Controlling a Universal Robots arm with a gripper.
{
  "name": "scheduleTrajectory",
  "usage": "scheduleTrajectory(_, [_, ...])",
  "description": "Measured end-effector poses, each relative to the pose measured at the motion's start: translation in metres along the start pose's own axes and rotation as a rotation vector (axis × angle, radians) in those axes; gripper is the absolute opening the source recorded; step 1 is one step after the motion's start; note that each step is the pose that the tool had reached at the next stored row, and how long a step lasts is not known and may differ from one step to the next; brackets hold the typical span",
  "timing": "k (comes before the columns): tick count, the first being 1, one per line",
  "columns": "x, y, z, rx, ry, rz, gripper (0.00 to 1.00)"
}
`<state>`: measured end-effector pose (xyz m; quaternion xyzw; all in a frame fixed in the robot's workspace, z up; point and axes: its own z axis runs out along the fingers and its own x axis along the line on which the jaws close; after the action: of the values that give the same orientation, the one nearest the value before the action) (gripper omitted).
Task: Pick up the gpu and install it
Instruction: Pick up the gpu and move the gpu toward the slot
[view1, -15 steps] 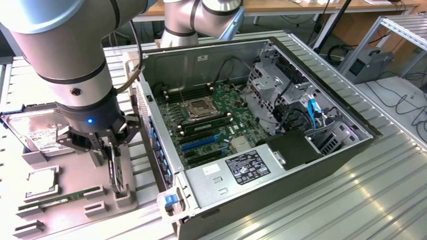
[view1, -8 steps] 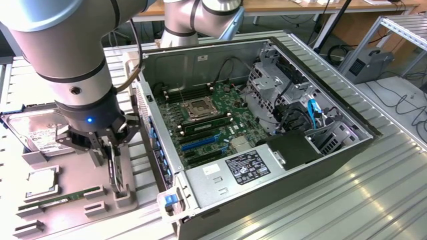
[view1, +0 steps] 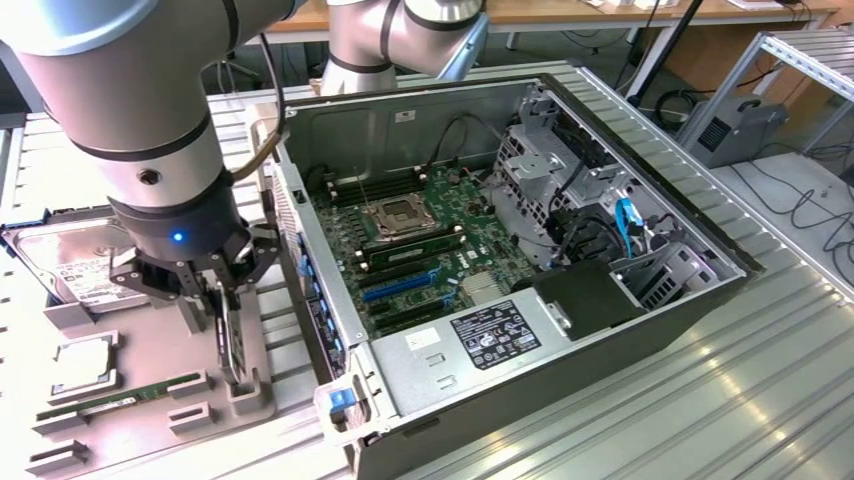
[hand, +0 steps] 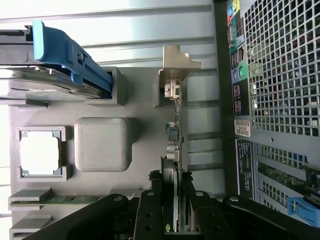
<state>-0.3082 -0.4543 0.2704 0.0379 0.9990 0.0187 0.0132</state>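
The gpu (view1: 238, 345) stands on edge in a slot of the grey holder tray (view1: 147, 340), beside the open computer case (view1: 534, 250). In the wrist view the gpu (hand: 175, 125) is a thin dark board seen edge-on, with its silver end bracket (hand: 176, 60) at the far end. My gripper (view1: 222, 305) is down over the card's upper edge. Its black fingers (hand: 152, 200) sit on both sides of the board and press against it, so the gripper (hand: 172, 205) is shut on the gpu. The card still rests in its holder.
On the tray lie a hard drive with a blue-tabbed caddy (hand: 70, 55), a CPU (hand: 40, 152) and a green RAM stick (view1: 114, 400). The case's rear panel (hand: 280, 100) is close beside the card. Blue expansion slots (view1: 400, 285) show on the motherboard inside.
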Motion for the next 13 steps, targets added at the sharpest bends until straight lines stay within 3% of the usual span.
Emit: scheduleTrajectory(13, [-0.0002, 0.0004, -0.0054, 0.0, 0.0, 0.0, 0.26])
